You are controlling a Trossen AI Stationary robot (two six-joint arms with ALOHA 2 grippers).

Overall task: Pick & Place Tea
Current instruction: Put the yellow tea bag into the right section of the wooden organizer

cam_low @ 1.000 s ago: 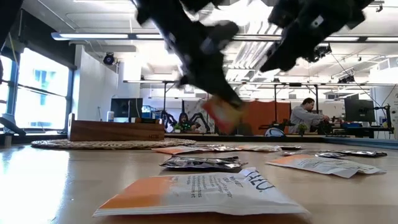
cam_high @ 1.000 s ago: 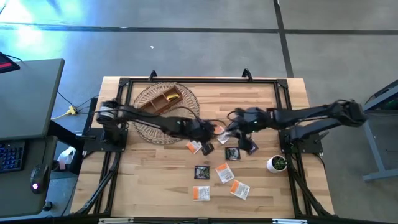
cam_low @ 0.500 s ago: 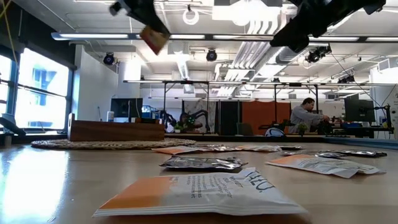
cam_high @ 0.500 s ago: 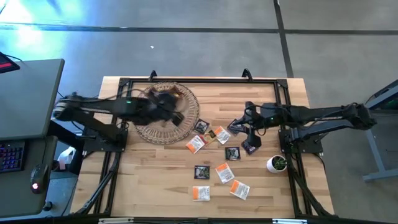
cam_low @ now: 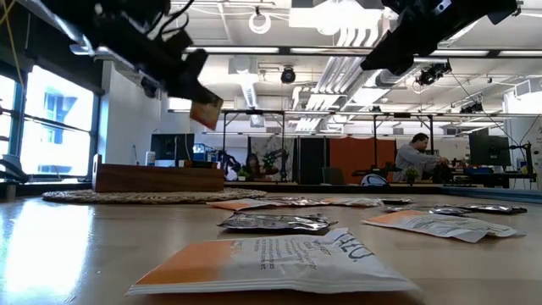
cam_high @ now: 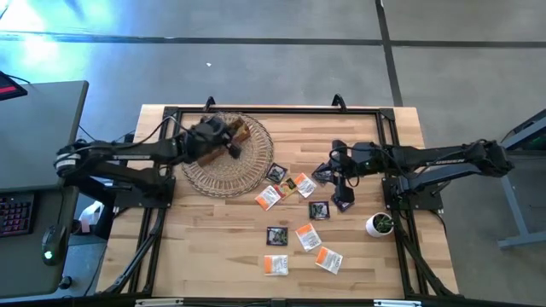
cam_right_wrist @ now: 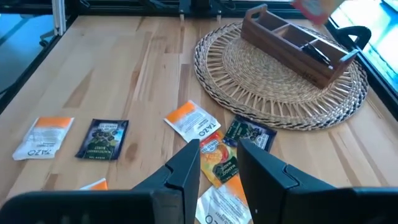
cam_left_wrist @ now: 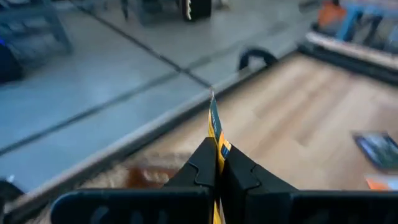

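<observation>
an orange tea sachet [cam_left_wrist: 214, 127] is pinched by the left gripper [cam_left_wrist: 217, 163] above the wooden box [cam_right_wrist: 292, 45] (right gripper [cam_right_wrist: 219, 163] parted, empty); ten sachets are left.

Bright, even overhead light; glare on floor [cam_high: 51, 43] top left. Left wrist view blurred. Low view's nearest sachet [cam_low: 271, 258] soft.

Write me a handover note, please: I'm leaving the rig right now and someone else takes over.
Left gripper: shut on an orange tea sachet, held in the air above the wooden box on the woven mat.
Right gripper: open, empty, hovering over the loose sachets at mid-table.
Done: one sachet lifted and carried to the box.
Left: release it into a compartment, then move the ten or so sachets lying on the table.
</observation>
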